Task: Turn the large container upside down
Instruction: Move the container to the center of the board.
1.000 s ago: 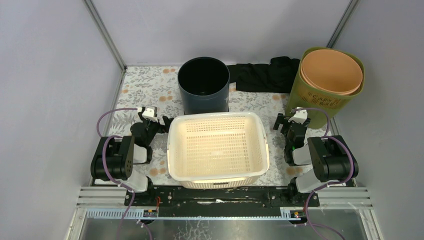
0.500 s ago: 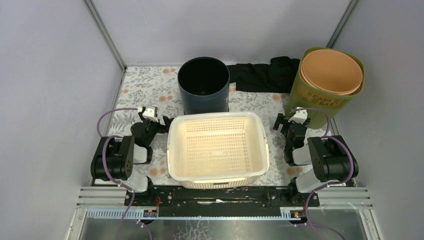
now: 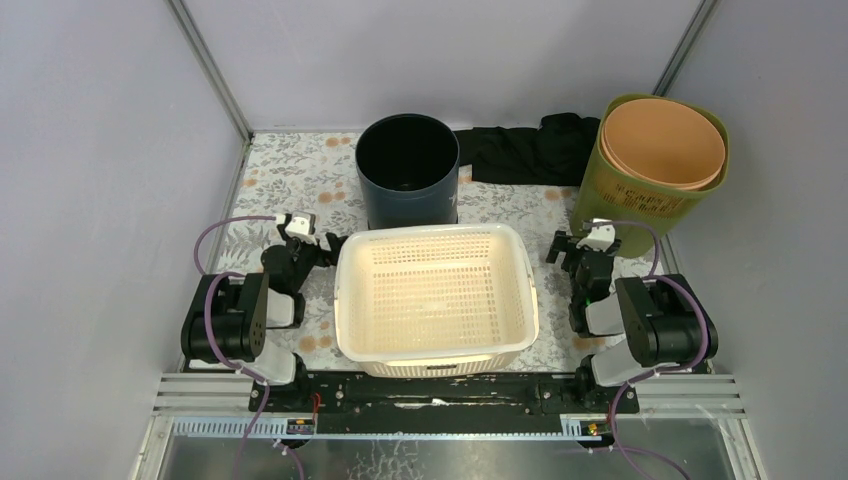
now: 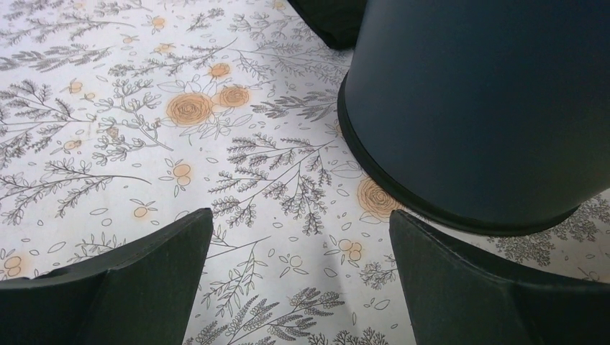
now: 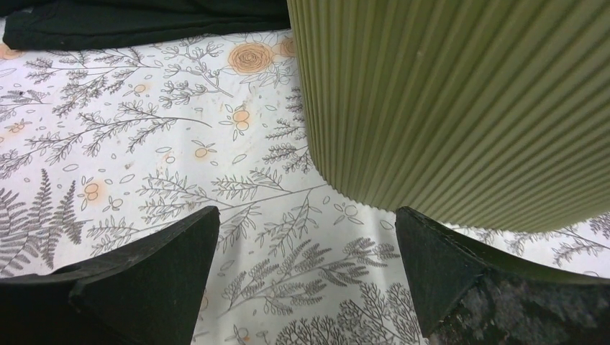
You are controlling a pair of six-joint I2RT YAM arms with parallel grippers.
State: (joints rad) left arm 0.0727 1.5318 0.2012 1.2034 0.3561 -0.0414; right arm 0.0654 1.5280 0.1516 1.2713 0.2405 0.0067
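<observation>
The large container, a white perforated basket (image 3: pixel 437 361), stands upright and empty in the top view, between the two arms at the near edge of the table. My left gripper (image 3: pixel 306 242) rests just off its far left corner, open and holding nothing. In the left wrist view the left gripper (image 4: pixel 301 241) has only the flowered table cover between its fingers. Off the basket's far right corner my right gripper (image 3: pixel 579 245) is also open. The right wrist view shows the right gripper (image 5: pixel 306 241) wide over bare cover.
A dark round bucket (image 3: pixel 407 170) stands open behind the basket and fills the left wrist view's right side as the bucket (image 4: pixel 475 100). At the back right is a ribbed green bin (image 3: pixel 640 205) with an orange liner (image 3: pixel 662 140), close ahead as the bin (image 5: pixel 460 100). Black cloth (image 3: pixel 525 150) lies between them.
The right gripper has shifted very slightly towards the near side. The basket and the left arm have stayed put.
</observation>
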